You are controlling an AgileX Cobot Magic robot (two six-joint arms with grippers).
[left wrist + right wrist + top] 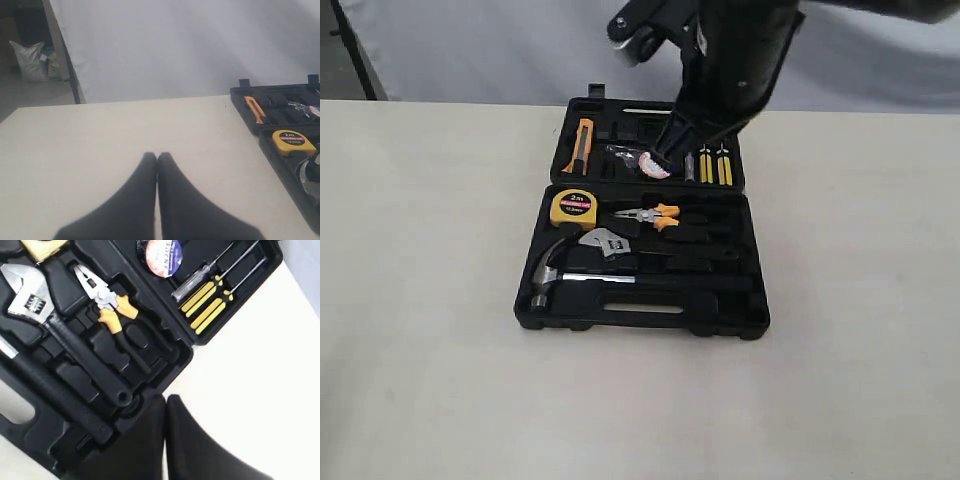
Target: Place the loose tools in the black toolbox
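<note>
Our right claw point(165, 400) hung shut and empty over the toolbox point(740, 322), and our left claw point(157, 156) was shut above the bare table point(100, 135). The round tape roll point(161, 252), labelled blue and white, lay in the far half. In the near half the hammer point(582, 277) lay crosswise, shiny head left, black rubber handle right. The wrench point(55, 322) lay just behind it, silver jaw left.
</note>
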